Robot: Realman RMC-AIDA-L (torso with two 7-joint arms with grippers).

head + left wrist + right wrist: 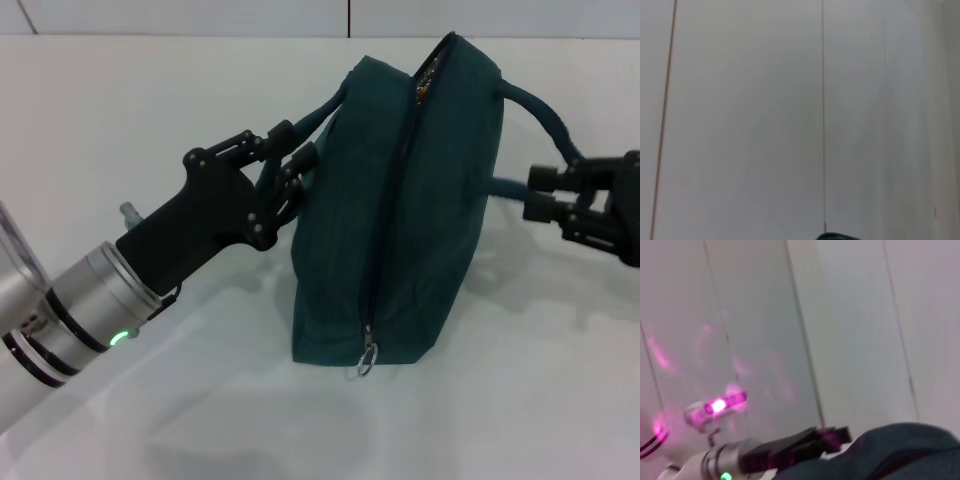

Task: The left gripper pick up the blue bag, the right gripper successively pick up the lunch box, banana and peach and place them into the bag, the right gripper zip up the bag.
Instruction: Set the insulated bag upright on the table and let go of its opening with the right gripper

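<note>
Bag: blue bag (pixel 400 220) stands upright on the white bench (pixel 150 120), about mid-scene in the head view, its long top seam running from the far end toward the camera.
Zipper: closed along most of the seam, with the metal ring pull (pixel 368 357) hanging at the near end; at the far end a short stretch gapes open and a speck of orange-yellow shows inside.
Handles: one looped handle (pixel 325 115) comes off the bag's left side, the other handle (pixel 545 120) arcs out to the right.
Left gripper: left gripper (pixel 290 165) sits just beside the bag's left face, fingers partly open around the left handle loop where it meets the bag; its silver arm with a green light runs down to the lower left corner.
Right gripper: right gripper (pixel 540 195) is at the right edge, level with the bag's middle, its tips at the lower run of the right handle; whether it pinches the strap or only touches it I cannot tell.
Left wrist view: mostly pale wall panels, with a dark sliver at the lower edge.
Right wrist view: bag (pixel 890 452) fills the lower corner; beyond it the left gripper (pixel 832 437) shows on its silver arm.
</note>
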